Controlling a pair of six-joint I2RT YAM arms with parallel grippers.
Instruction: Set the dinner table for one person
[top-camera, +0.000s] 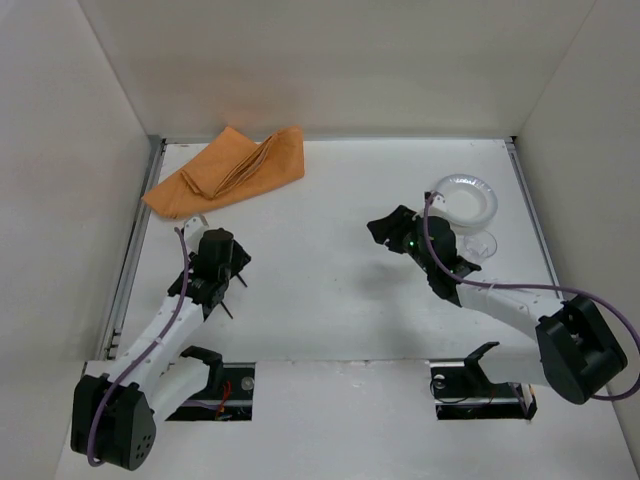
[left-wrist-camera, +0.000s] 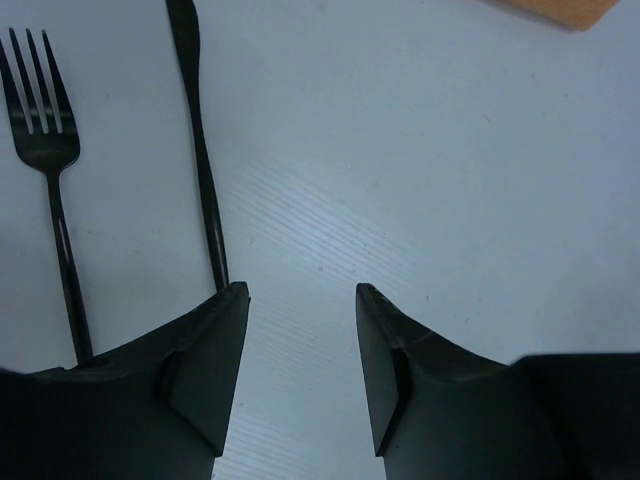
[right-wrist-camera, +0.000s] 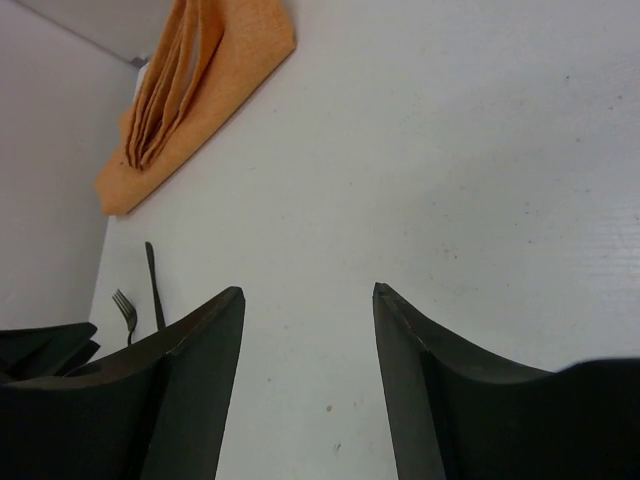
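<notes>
Top view, dinner table (top-camera: 320, 300): is filling the floor of the white-walled box, with metal rails running along its left and right edges.
Top view, orange cloth (top-camera: 235, 172): is lying folded at the far left of the table.
Top view, clear plate (top-camera: 492, 200): is sitting far right, with a glass (top-camera: 482, 243) standing just at its near side.
Top view, left gripper (top-camera: 225, 262): is hanging low over the left side.
Top view, right gripper (top-camera: 385, 228): is hovering right of centre, beside the plate.
Left wrist, left gripper (left-wrist-camera: 300, 292): is standing wide, with only bare table (left-wrist-camera: 450, 180) showing between the jaws.
Left wrist, fork (left-wrist-camera: 50, 160) and knife (left-wrist-camera: 200, 150): are lying side by side, black, fork on the left.
Right wrist, right gripper (right-wrist-camera: 308, 292): is gaping wide, holding nothing.
Right wrist, table (right-wrist-camera: 450, 150): is stretching ahead to the cloth (right-wrist-camera: 190, 90), with the fork (right-wrist-camera: 125, 305) and knife (right-wrist-camera: 152, 285) lying small at the left.
</notes>
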